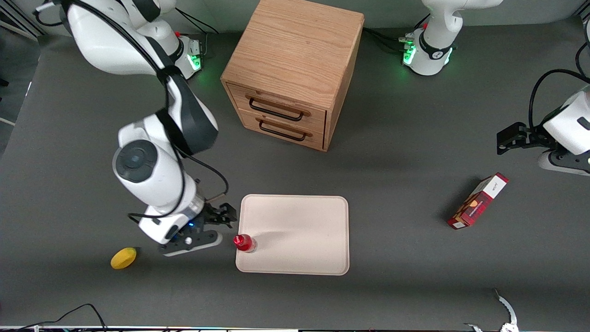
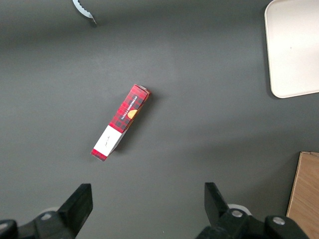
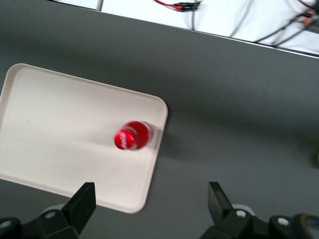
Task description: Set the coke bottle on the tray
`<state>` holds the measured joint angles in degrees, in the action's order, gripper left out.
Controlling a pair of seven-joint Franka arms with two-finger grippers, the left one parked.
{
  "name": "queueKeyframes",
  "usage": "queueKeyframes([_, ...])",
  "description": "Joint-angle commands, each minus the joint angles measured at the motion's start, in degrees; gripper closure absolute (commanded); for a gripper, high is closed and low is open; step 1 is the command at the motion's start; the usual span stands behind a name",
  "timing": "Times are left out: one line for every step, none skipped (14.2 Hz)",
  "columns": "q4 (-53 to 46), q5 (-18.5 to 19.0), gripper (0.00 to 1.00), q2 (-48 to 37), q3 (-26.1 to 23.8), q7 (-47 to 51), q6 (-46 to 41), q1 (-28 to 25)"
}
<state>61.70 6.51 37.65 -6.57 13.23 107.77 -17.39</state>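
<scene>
Front view, contents listed by size:

- Table (image 1: 92, 295): dark grey matte surface carrying every item below.
- Wooden drawer unit (image 1: 295, 60): light oak, two drawers with dark bar handles; it sits farther from the front camera than the fingers and well apart from them.
- Tray (image 1: 304, 230): large flat cream-beige rectangle with rounded corners and a low rim. Its short edge lies just beside the fingers, and most of its floor is bare. It is seen again in the right wrist view (image 3: 60, 129).
- Gripper (image 1: 229, 216): black two-finger unit on the working arm's white wrist, poised above the table just off the tray's short edge. In the right wrist view (image 3: 152, 204) the two fingers (image 3: 84, 199) stand spread wide with nothing between them; released.
- Carton box (image 1: 478, 201): red-and-white, lying on its side toward the parked arm's end of the table, well apart from the fingers.
- Lemon (image 1: 123, 257): yellow, on the table near the working arm's wrist and nearer the front camera than the fingers.
- Coke bottle (image 1: 244, 243): small, red body with red cap, white script showing on the label, clear base. It stands upright on the tray, close inside the corner by the short edge, near the fingers but clear of them and slightly nearer the front camera. In the right wrist view (image 3: 132, 135) the round red cap faces the camera.
</scene>
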Motion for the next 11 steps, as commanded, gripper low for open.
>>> queueKeyframes([11.5, -0.3, 0.0, -9.4, 0.0, 1.8, -0.5, 4.3])
queueKeyframes([14.0, -1.6, 0.0, -11.9, -0.1, 0.8, -0.5, 7.2])
queueKeyframes([15.7, -2.1, 0.0, -13.9, -0.2, 0.2, -0.7, 8.8])
queueKeyframes([16.6, -2.1, 0.0, -15.5, -0.2, -0.4, -2.5, 10.0])
queueKeyframes([16.5, -2.2, 0.0, -16.6, -0.2, -0.4, -4.7, 11.3])
queueKeyframes([16.3, -2.4, 0.0, -17.9, -0.1, -0.4, -6.6, 12.8])
queueKeyframes([16.3, -2.5, 0.0, -19.5, -0.1, -0.6, -8.9, 14.5])
queueKeyframes([16.2, -2.4, 0.0, -20.9, -0.1, -0.8, -11.6, 15.7])
queueKeyframes([16.2, -2.5, 0.0, -23.0, -0.1, -0.8, -13.9, 16.8])
queueKeyframes([16.3, -2.4, 0.0, -24.7, -0.1, -0.8, -15.0, 18.2])
queueKeyframes([16.3, -2.3, 0.0, -25.9, -0.1, -1.0, -16.3, 19.5])
